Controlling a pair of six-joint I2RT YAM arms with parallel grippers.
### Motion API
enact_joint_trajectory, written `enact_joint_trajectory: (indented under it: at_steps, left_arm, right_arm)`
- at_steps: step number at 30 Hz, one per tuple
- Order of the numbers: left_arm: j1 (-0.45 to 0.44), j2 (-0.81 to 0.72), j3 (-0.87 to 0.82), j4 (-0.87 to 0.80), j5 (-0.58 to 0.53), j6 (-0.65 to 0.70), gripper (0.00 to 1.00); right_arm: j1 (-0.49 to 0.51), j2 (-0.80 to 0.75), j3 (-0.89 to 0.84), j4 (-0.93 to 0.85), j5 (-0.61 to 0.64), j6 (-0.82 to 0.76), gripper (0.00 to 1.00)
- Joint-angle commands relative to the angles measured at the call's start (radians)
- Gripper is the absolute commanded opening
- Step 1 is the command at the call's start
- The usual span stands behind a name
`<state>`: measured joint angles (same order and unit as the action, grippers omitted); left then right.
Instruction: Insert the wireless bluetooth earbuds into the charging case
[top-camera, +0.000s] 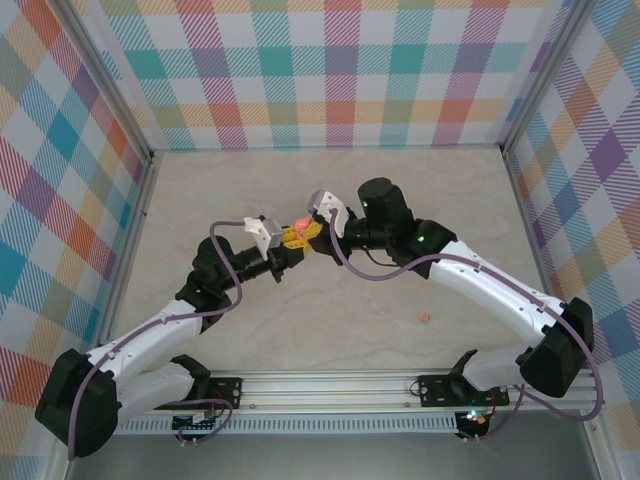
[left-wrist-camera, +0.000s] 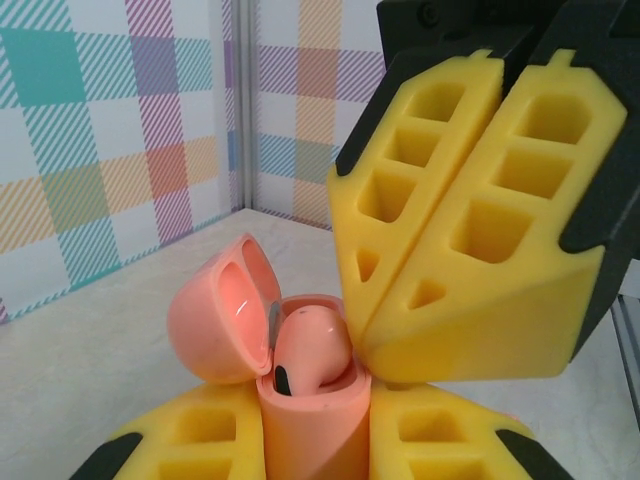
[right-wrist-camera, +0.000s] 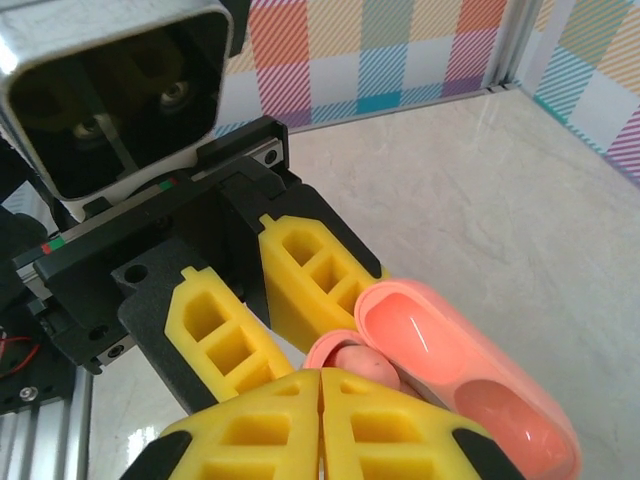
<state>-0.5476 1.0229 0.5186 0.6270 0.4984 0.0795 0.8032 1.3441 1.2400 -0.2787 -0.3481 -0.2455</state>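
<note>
My left gripper (left-wrist-camera: 310, 405) is shut on the body of a salmon-orange charging case (left-wrist-camera: 312, 430), held upright with its lid (left-wrist-camera: 212, 312) swung open to the left. One salmon-orange earbud (left-wrist-camera: 312, 345) sits tilted in the case's mouth, partly sticking out. My right gripper (right-wrist-camera: 320, 378) is shut with nothing between its fingers, and its yellow fingertips (left-wrist-camera: 400, 340) rest against the case's rim beside that earbud (right-wrist-camera: 362, 362). In the top view both grippers meet at mid-table around the case (top-camera: 300, 222). A second tiny salmon-orange earbud (top-camera: 424, 318) lies on the table to the right.
The pale table (top-camera: 330, 180) is enclosed by checked walls on three sides, with metal posts at the corners. A metal rail (top-camera: 330, 385) carrying both arm bases runs along the near edge. Purple cables trail from both arms.
</note>
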Motion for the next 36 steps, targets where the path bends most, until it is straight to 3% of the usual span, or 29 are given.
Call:
enact_joint_trajectory:
  at_steps: [1,9,17,21,26,31,36]
  left_arm:
    - [0.002,-0.045,-0.011,0.01,-0.024,0.029,0.0]
    - [0.001,-0.081,-0.028,-0.047,-0.084,0.062,0.0]
    - [0.002,-0.124,-0.08,-0.086,-0.102,0.077,0.0]
    - [0.002,-0.142,-0.109,-0.099,-0.097,0.078,0.0]
    - [0.002,-0.166,-0.126,-0.114,-0.091,0.089,0.0]
    - [0.002,-0.173,-0.124,-0.13,-0.072,0.097,0.0]
    - [0.002,-0.18,-0.069,-0.23,-0.049,0.111,0.0]
  right_arm:
    - [-0.005,-0.019,0.035,-0.005,-0.032,0.033,0.11]
    - [-0.031,-0.07,0.092,-0.028,0.021,0.116,0.17]
    - [-0.095,-0.138,0.096,-0.194,0.205,0.317,0.23]
    - [-0.153,-0.166,0.067,-0.316,0.353,0.471,0.32]
    - [-0.285,-0.126,0.042,-0.581,0.446,0.697,0.36]
    - [-0.425,-0.148,-0.115,-0.688,0.378,0.904,0.4]
    - [-0.463,-0.31,-0.369,-0.649,0.371,1.117,0.42]
